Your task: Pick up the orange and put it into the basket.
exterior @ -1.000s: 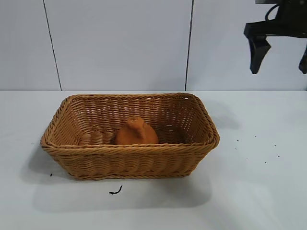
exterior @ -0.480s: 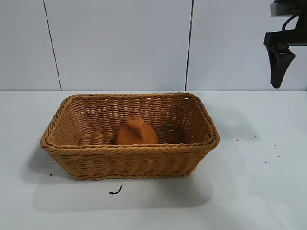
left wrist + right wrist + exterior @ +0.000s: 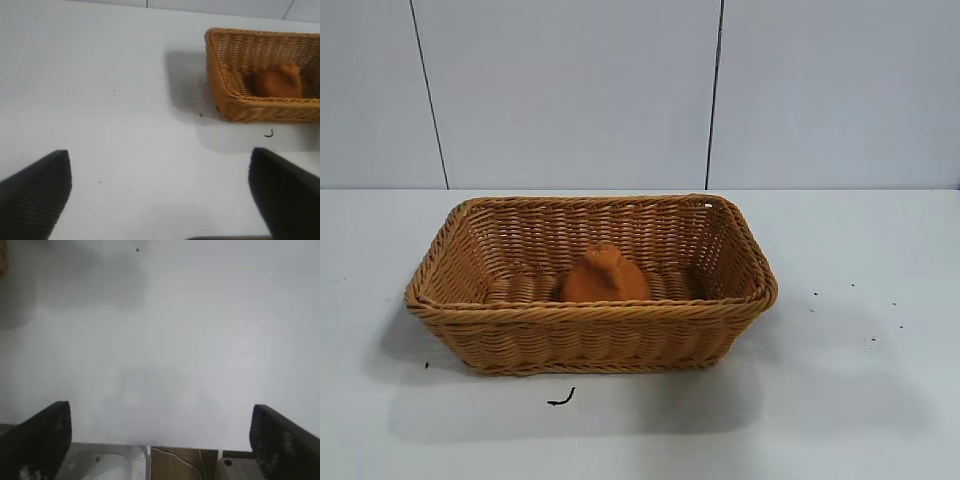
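Orange (image 3: pixel 603 276) sitting inside basket (image 3: pixel 590 340), near middle. We are keeping left gripper (image 3: pixel 160 200) fingers wide apart, empty, over table (image 3: pixel 860 400); right gripper (image 3: pixel 160 440) likewise spread, holding nothing. Little risk we are seeing: stray arm sweep nudging basket rim.

A white table (image 3: pixel 860 400) bears the basket (image 3: pixel 590 345) and dark specks (image 3: pixel 561 398).

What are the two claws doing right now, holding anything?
Left gripper: jaws open, holding nothing, over bare table.
Right gripper: jaws open, holding nothing, over bare table.
The orange sits in the basket.
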